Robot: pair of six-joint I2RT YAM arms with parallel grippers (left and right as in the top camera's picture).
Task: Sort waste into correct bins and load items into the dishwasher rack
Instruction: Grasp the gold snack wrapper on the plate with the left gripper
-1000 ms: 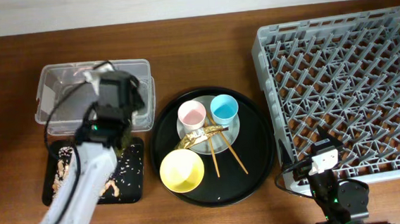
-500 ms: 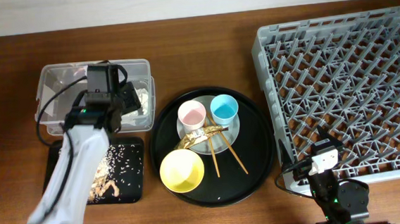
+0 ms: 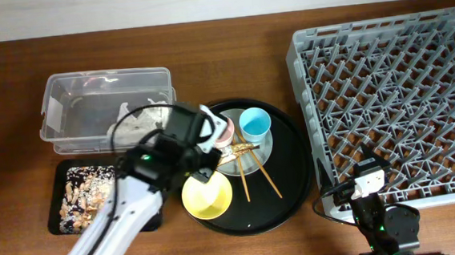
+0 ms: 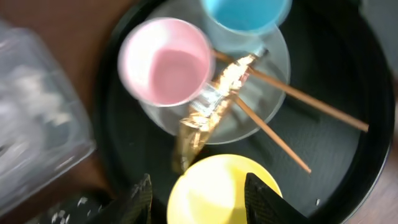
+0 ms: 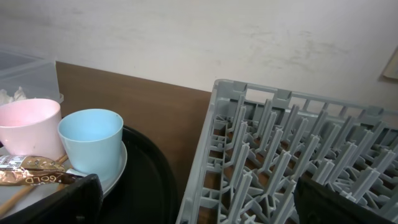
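A pale wall (image 5: 186,37) backs the brown wooden table (image 3: 14,54). The grey dishwasher rack (image 3: 392,76) fills the table's right end. Mid-table, the round black tray (image 3: 295,171) carries the grey plate (image 3: 263,151), yellow bowl (image 3: 207,195), pink cup (image 4: 165,59), blue cup (image 3: 254,124) and chopsticks (image 3: 265,179). At left, the clear tub (image 3: 90,113) stands behind the shallow black tray (image 3: 53,212) of food scraps (image 3: 84,194). The left gripper (image 4: 198,180) hovers spread over the bowl, holding nothing. The right gripper (image 5: 211,199) rests released by the rack's front.

Pink cup (image 4: 165,67) upper left & blue cup (image 4: 245,12) top edge, both on grey plate (image 4: 273,62) w/ chopsticks (image 4: 311,101); yellow bowl (image 4: 217,190) btm centre, btwn spread left gripper (image 4: 199,202) fingers.
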